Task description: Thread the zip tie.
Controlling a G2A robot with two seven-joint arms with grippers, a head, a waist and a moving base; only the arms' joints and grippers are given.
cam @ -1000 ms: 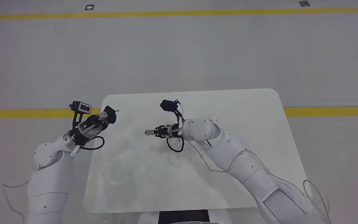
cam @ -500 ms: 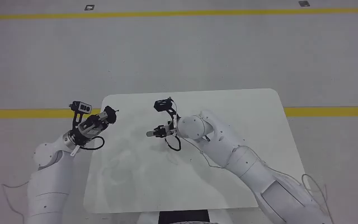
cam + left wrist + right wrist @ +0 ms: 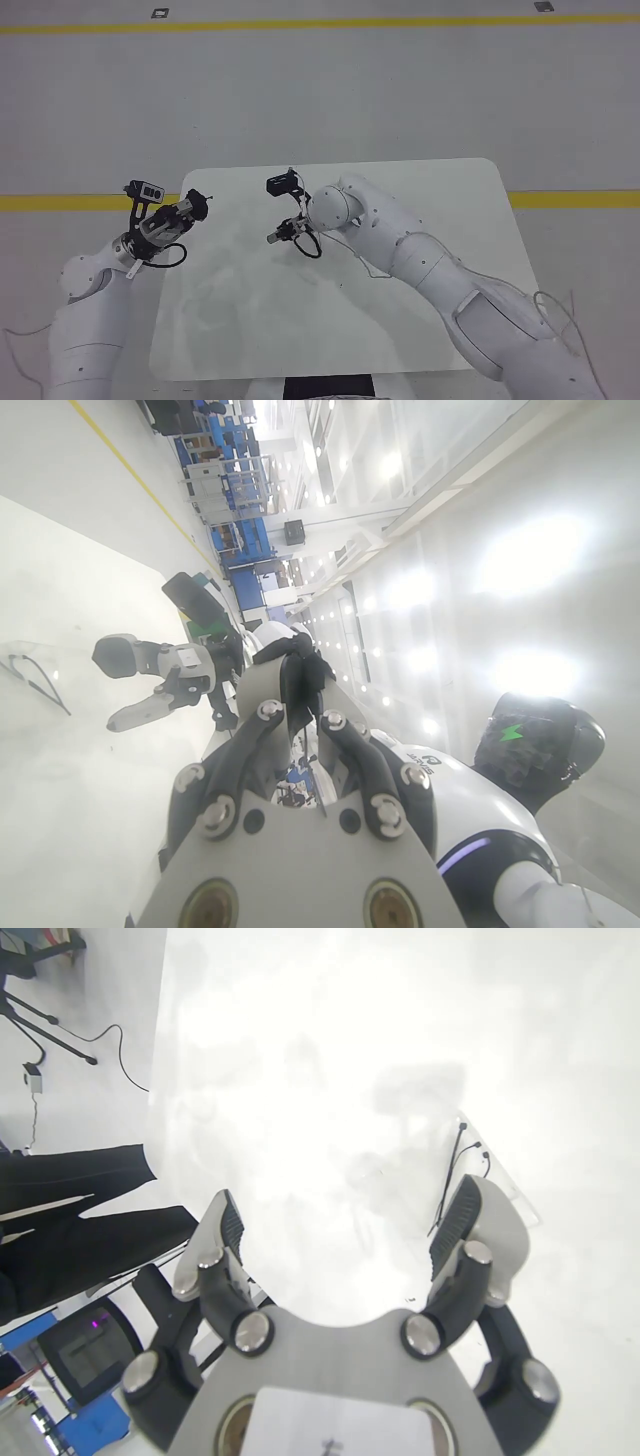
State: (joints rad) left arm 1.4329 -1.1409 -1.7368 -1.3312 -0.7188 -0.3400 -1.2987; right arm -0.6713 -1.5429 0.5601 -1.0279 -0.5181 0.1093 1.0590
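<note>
White table (image 3: 460, 215), black zip ties (image 3: 451, 1171)

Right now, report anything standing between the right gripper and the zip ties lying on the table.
Nothing visible does. The open right gripper hangs above the table, with the zip ties lying just past one finger.

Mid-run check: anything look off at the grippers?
The black zip tie clamped in the left gripper looks bunched and bent, not straight. The right gripper is open and empty; nothing else stands out.
</note>
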